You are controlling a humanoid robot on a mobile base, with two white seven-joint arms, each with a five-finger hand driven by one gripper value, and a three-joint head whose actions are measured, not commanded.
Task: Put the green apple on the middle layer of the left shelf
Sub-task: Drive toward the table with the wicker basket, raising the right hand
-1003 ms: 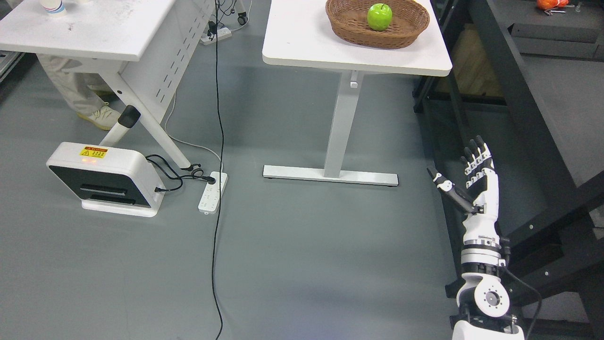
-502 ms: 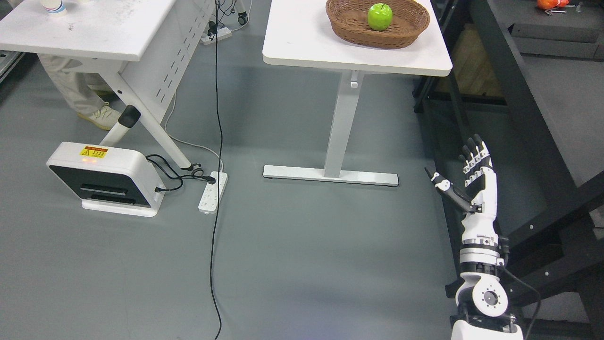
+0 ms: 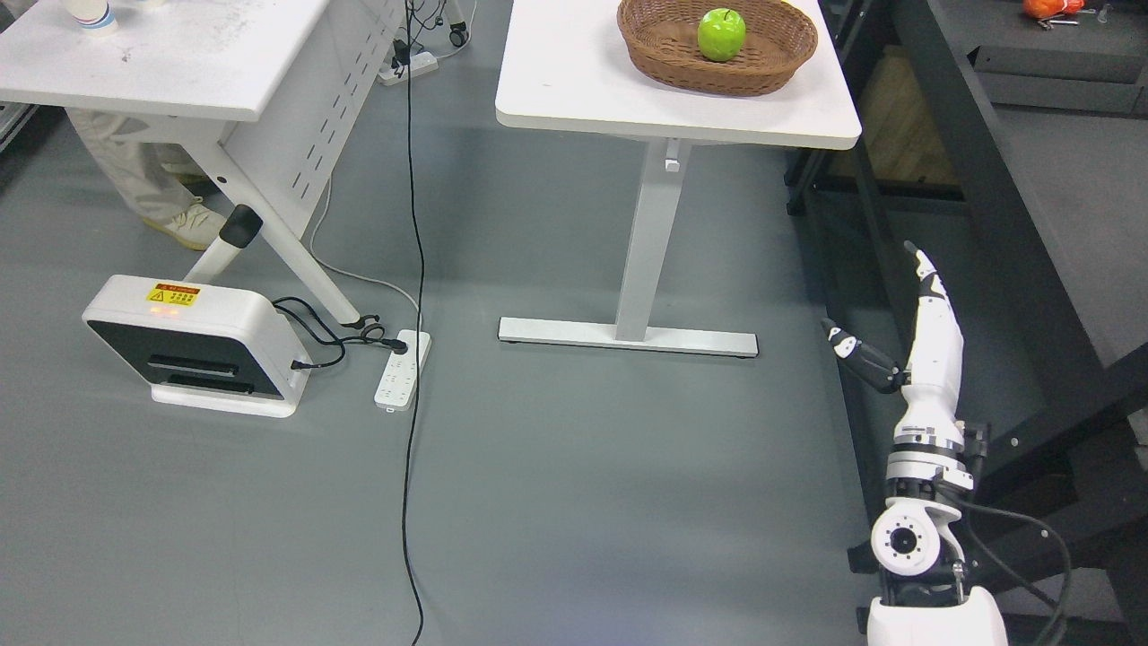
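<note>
Far left there's a white desk with a paper cup on its back corner, and under it a person's trouser leg and light shoe. On the floor in front sits a white and black box-shaped device with a yellow warning sticker on top, cabled to a white power strip just beside it. A long black cable runs down the floor from the top of the shot to the bottom edge.

Middle: a second white table on a single T-foot leg. The wicker basket sits on its right half, and the green apple is inside the basket, upright with the stem up. Nothing is touching it.

Right side: dark black shelf frame runs along the edge, with something orange at the top corner, too cropped to identify.

The right hand comes up from the lower right, well short of the table and low beside the shelf frame. It's edge-on to the camera, fingers straight and stacked together pointing up and away, thumb stuck out to the left. Relaxed and extended, holding nothing. Forearm is nearly vertical in the picture with the round wrist joint facing us.
</note>
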